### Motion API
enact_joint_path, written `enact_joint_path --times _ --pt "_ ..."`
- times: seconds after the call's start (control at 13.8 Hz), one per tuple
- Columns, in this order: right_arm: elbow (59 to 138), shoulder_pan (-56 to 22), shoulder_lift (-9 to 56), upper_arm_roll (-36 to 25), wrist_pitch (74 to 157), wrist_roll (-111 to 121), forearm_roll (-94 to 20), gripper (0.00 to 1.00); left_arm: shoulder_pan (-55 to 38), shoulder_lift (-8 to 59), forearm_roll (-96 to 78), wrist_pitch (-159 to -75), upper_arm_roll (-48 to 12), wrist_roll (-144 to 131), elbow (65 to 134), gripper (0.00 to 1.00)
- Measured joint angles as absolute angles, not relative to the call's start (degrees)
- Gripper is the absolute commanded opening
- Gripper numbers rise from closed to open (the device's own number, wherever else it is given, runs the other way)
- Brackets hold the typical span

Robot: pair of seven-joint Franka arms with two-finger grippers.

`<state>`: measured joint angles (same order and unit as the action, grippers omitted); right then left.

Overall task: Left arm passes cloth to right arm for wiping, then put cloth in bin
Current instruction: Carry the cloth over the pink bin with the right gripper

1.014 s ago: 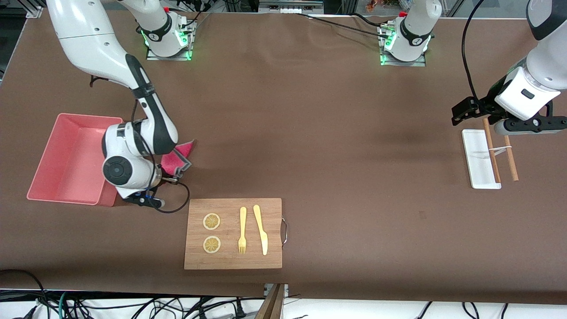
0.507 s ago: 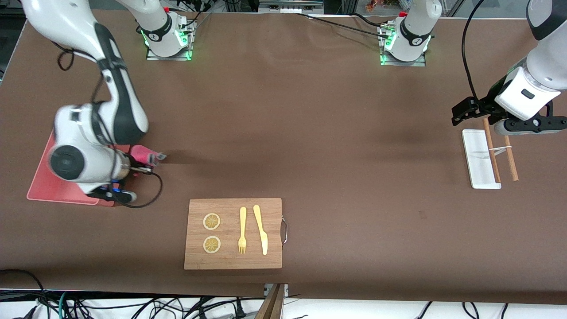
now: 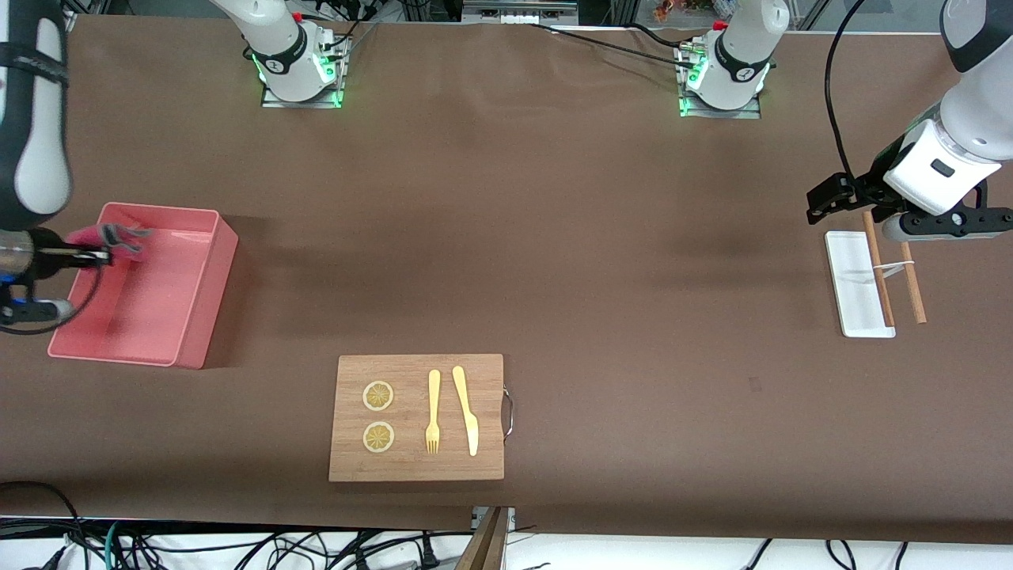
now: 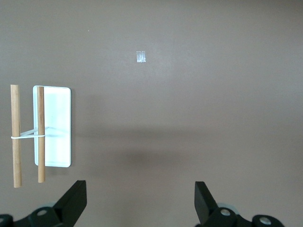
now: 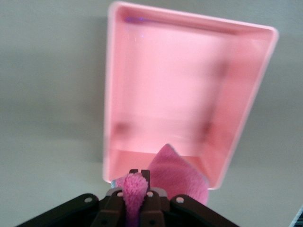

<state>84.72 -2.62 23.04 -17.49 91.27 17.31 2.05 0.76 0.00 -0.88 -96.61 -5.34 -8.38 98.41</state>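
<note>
The right gripper point(image 3: 99, 255) is being kept clamped on the cloth point(image 3: 119, 237), which is being held in the air over the bin point(image 3: 202, 309) at the right arm's end of the worktop. In the right wrist view the cloth point(image 5: 175, 177) is being pinched between the closed fingers, with one pink corner hanging free above the bin's point(image 5: 189, 90) bare floor. The step in hand is judged to be the last one: the cloth is being brought to the bin for dropping. The next move is judged to call for the jaws to be parted while the cloth is hanging inside the rim, so that nothing is left draped over a wall. The right arm point(image 3: 36, 119) is being reached in from the worktop's edge, its wrist turned mostly downward and pointing over the bin.

The left gripper point(image 3: 839, 198) is being held wide open and empty, waiting above the white tray point(image 3: 851, 293) and the wooden sticks point(image 3: 878, 269) near the left arm's end of the worktop.
</note>
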Motion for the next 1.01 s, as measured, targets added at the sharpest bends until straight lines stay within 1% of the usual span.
enact_joint_path --times 0.14,0.29,0.58,0.87,0.94,1.01 --pt "85.7 -1.8 23.7 -19.5 91.3 19.8 2.1 0.00 0.7 0.0 -0.9 -96.6 -5.6 -8.4 98.2 1.00" --pt "87.7 -1.6 25.0 -19.6 93.1 19.9 2.0 0.00 0.6 0.0 -0.9 -96.4 -6.4 -8.4 98.0 1.00" --pt "94.1 -1.7 29.3 -19.5 104.7 19.8 2.0 0.00 0.6 0.0 -0.9 -95.6 -6.9 -8.5 97.9 1.00" --pt "95.6 -1.8 32.9 -19.3 110.3 18.3 -0.3 0.00 0.7 0.1 -0.9 -95.5 -6.9 -8.5 97.8 1.00" --pt "95.6 -1.8 33.8 -19.2 111.7 18.3 -1.0 0.40 0.7 0.1 -0.9 -95.5 -6.9 -8.5 97.8 1.00" --pt "95.6 -1.9 34.7 -19.2 113.2 18.2 -1.4 0.99 0.7 0.1 -0.9 -95.5 -6.9 -8.5 97.8 1.00"
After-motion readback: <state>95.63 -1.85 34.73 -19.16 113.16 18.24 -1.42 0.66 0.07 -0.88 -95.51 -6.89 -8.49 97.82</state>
